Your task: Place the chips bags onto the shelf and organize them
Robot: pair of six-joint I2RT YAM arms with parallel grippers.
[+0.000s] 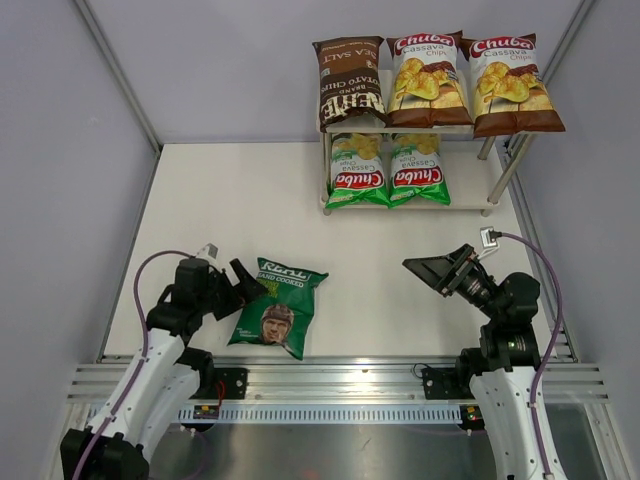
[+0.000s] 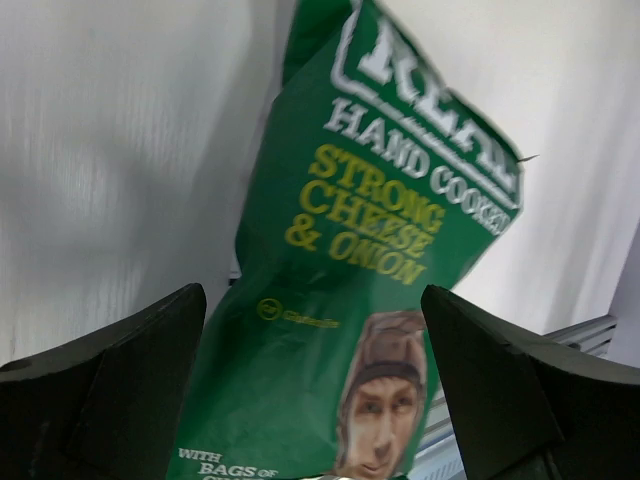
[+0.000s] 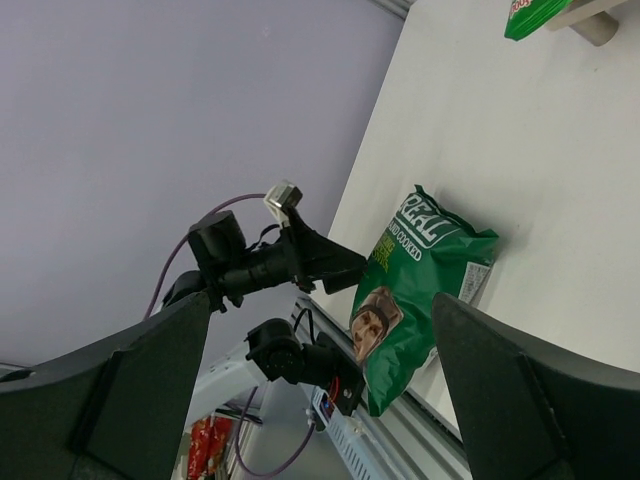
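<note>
On the shelf [image 1: 470, 186] at the tabletop's [image 1: 230, 200] far right, five of six bags are already placed; the upper board carries the Kettle bag [image 1: 350, 85], its print upside down from above, and two brown Chuba bags [image 1: 428, 78] side by side; the lower board carries two green Chuba bags [image 1: 357, 172] at its left and middle, with the right end bare. What is left, by my reading, is the REAL bag [image 1: 278, 308], and that bare spot looks like its place.

It lies flat and face up on the near left of the tabletop, well apart from the shelf, turned a little askew; dark green and glossy, slightly puffed, with a white logo, yellow "Strong Cheese & Onion" lettering and a man's face in a brown cap.

The left end effector [image 1: 248, 295] sits just beside the bag's left edge, fully spread and gripping nothing; whether a finger touches the foil I cannot tell. The right end effector [image 1: 425, 275] hangs over bare tabletop, likewise wide and empty.
</note>
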